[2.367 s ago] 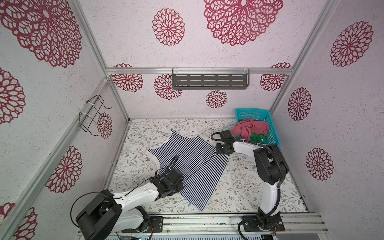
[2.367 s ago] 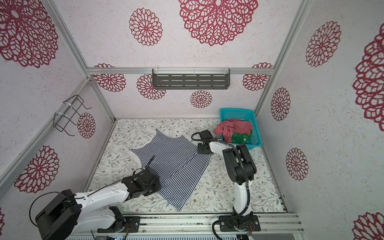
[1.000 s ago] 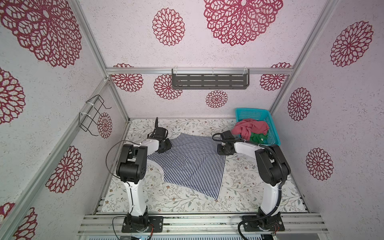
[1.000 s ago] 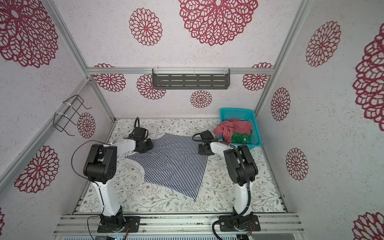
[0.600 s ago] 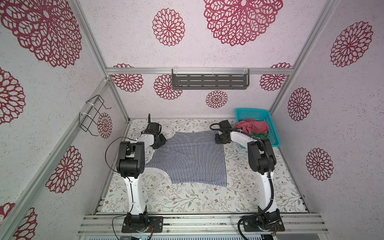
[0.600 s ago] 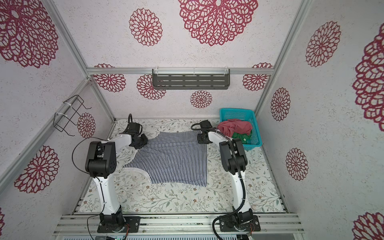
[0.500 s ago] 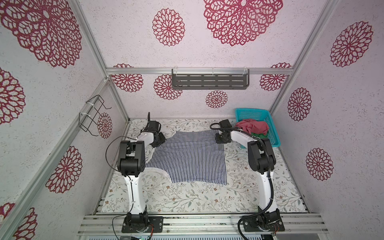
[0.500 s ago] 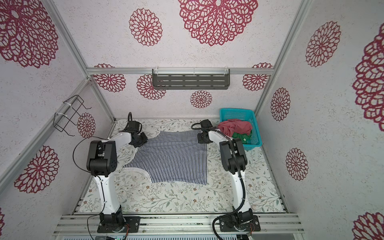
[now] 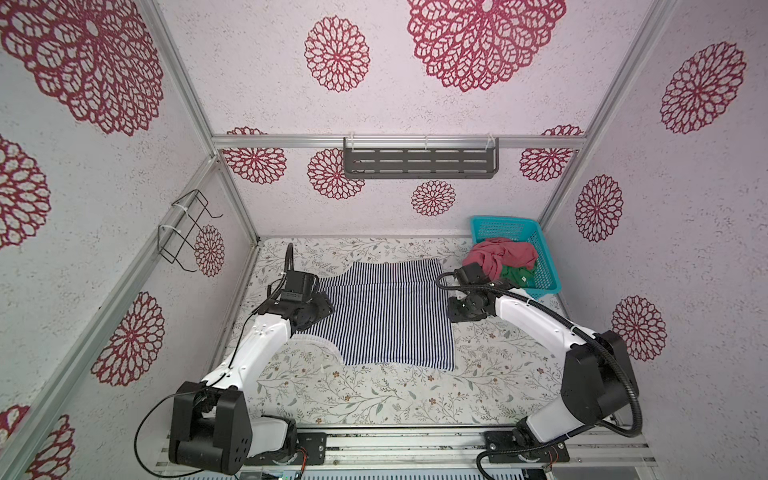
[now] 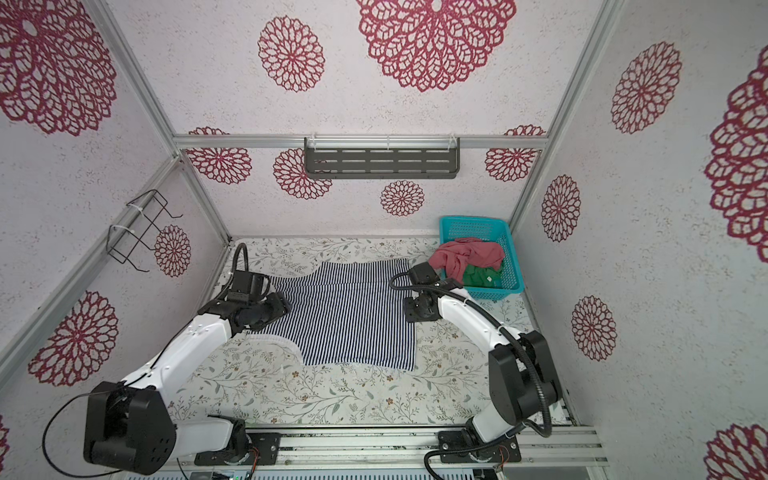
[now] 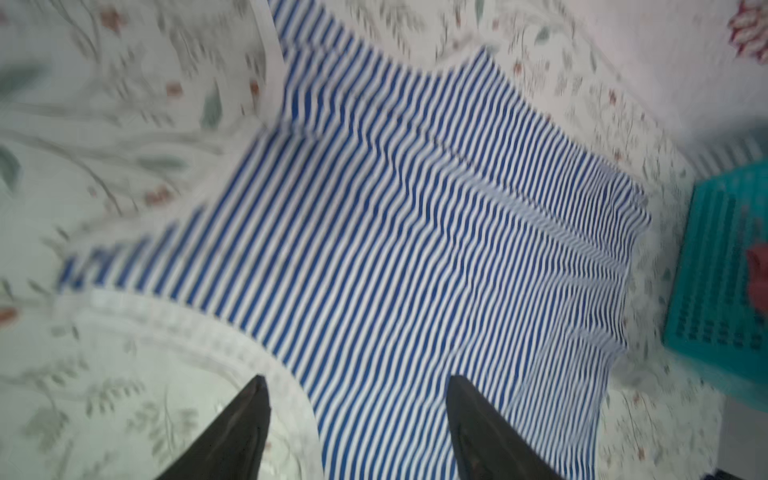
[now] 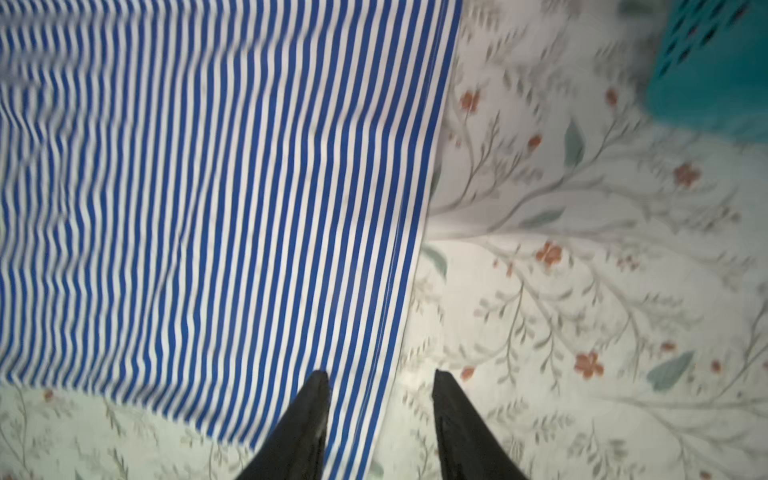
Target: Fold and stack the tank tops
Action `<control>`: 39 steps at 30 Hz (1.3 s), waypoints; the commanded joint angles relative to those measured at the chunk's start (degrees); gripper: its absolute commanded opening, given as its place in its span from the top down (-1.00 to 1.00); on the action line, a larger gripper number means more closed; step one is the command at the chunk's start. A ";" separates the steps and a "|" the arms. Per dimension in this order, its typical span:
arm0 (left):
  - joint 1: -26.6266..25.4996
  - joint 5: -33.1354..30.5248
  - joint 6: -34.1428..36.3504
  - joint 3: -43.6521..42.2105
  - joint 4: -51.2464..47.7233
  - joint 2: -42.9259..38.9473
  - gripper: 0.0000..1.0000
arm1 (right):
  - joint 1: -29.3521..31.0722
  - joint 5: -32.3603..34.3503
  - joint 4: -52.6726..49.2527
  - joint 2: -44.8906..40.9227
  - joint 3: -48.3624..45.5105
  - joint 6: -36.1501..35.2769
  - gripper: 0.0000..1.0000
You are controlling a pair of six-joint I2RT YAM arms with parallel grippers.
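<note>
Early stage. On the worktop, toward its far edge: striped tank top, laid flat, not yet folded. In the basket at the far right corner: red-pink tank top and green tank top, bunched. Spread and empty at the striped cloth's side edges: left gripper, right gripper. No stack yet.

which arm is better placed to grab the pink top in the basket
right, probably: the right pincer sits near the basket holding the pink top; the left pincer is across the striped top, farther off
</note>
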 commanded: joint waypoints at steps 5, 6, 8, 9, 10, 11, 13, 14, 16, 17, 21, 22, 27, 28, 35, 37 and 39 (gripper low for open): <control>-6.79 8.21 -21.16 -15.73 -0.20 -13.81 -0.42 | 3.85 -4.85 -1.64 -8.79 -13.36 11.78 -0.01; -7.11 8.56 -22.65 -16.80 0.57 -14.14 -0.40 | 3.90 -3.91 -1.40 -8.65 -14.25 11.98 -0.02; -8.11 8.38 -24.71 -18.72 1.71 -13.90 -0.37 | 4.05 -3.07 -0.87 -8.41 -15.10 12.28 -0.02; -8.50 8.10 -25.89 -19.75 2.84 -13.64 -0.35 | 4.07 -3.04 -0.34 -8.73 -15.47 12.67 -0.02; -8.90 8.04 -27.60 -21.11 5.07 -13.39 -0.32 | 4.16 -3.23 0.20 -9.09 -15.95 13.10 -0.01; -9.14 7.83 -29.25 -22.62 7.64 -13.15 -0.29 | 4.16 -3.76 0.75 -9.39 -16.18 13.47 0.01; -9.49 7.09 -31.30 -24.16 10.76 -12.41 -0.23 | 4.24 -4.78 1.40 -9.83 -16.66 14.20 0.02; -9.59 6.54 -31.43 -24.39 11.12 -11.95 -0.17 | 4.32 -5.09 1.87 -10.16 -17.06 14.43 0.02; -9.59 5.72 -31.39 -24.77 11.64 -11.11 -0.09 | 4.34 -5.51 2.47 -10.80 -18.16 14.79 0.02; -9.58 5.68 -31.67 -25.09 12.35 -10.70 -0.05 | 4.34 -5.57 2.59 -10.98 -18.52 14.86 0.02; -9.63 4.70 -32.48 -26.31 14.24 -9.71 0.06 | 4.57 -6.90 3.59 -11.70 -20.03 15.36 0.02; -9.64 4.25 -32.71 -26.63 14.60 -9.65 0.09 | 4.81 -7.46 4.07 -11.75 -20.35 15.73 0.02; -9.66 4.35 -33.31 -26.86 16.60 -8.56 0.24 | 6.55 -9.63 7.55 -11.97 -22.15 18.18 0.04; -9.68 4.46 -33.19 -26.91 16.77 -8.16 0.24 | 6.70 -9.84 8.27 -11.91 -22.55 18.56 0.04; -9.92 4.84 -33.15 -26.73 20.11 -4.87 0.47 | 6.97 -9.34 10.07 -10.58 -24.20 19.25 0.07; -10.07 4.79 -33.02 -26.26 19.92 -4.42 0.60 | 6.97 -9.39 10.88 -9.85 -24.35 19.48 0.15; -10.14 4.56 -32.95 -26.07 19.70 -4.56 0.73 | 6.99 -9.29 11.35 -9.35 -24.55 19.84 0.21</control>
